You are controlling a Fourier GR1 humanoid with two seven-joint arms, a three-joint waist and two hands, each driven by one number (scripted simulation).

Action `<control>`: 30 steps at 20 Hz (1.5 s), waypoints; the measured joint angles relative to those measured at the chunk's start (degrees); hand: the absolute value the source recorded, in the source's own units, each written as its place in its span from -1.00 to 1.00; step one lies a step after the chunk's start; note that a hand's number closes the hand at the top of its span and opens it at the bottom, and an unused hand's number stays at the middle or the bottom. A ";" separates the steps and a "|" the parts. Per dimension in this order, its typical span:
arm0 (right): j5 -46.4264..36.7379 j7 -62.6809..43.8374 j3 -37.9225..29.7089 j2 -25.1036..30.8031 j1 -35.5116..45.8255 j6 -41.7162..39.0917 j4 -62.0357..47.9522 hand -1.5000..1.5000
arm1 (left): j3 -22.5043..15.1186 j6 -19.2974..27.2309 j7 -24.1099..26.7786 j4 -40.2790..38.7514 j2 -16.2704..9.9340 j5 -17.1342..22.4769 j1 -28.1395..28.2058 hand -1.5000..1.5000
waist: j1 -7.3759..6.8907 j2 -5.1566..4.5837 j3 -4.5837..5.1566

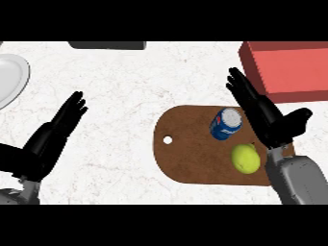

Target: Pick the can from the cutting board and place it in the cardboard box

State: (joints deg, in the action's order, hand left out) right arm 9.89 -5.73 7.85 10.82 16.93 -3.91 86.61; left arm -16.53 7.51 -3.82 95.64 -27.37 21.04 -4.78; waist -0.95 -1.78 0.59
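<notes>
1. My right hand [271, 119]: fingers straight, close together, holding nothing; thumb out to the side.
2. Blue can [227, 123] sits just left of those fingers, near but apart, on the cutting board [187, 153]. Its top tilts up & slightly right, so I read it as upright.
3. Right hand is far nearer; left hand [49, 137] rests open, well off to the left.
4. Can: smooth metal cylinder, silver lid. Board: rounded brown wood w/ hang hole. Yellow-green round fruit [245, 158] just below the can.
5. Red-pink cardboard box [294, 67] lies beyond my fingertips, open-topped.
</notes>
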 measured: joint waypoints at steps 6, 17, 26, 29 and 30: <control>-10.95 -6.14 1.16 -3.75 -2.76 15.67 -0.65 -1.00 | -1.04 0.39 1.16 -2.29 -0.12 -5.04 -3.26 0.00 | 1.95 1.55 -0.33; -50.47 -15.83 12.21 9.90 -8.17 27.65 -0.54 -1.00 | -3.52 0.07 0.60 -3.95 0.55 -7.78 -4.93 0.00 | 3.99 2.68 0.08; -66.75 -43.77 22.87 8.97 -7.80 6.41 20.51 -1.00 | -4.93 0.62 1.05 -5.93 2.78 -9.83 -5.97 0.00 | 3.50 2.75 -0.13; -65.73 -51.92 24.85 5.51 -6.00 -3.29 26.59 -1.00 | -5.49 0.62 0.75 -6.14 3.72 -10.50 -6.85 0.00 | 2.69 2.50 -0.24; -65.34 -53.56 25.26 4.10 -5.30 -5.67 28.07 -1.00 | -5.66 0.60 1.06 -6.97 4.39 -10.69 -7.17 0.00 | 2.52 2.38 -0.28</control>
State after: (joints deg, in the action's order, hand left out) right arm -55.45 -59.29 33.12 14.92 11.62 -9.59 114.68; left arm -22.19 8.11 -2.75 88.67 -22.98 10.34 -11.95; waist 1.56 0.60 0.31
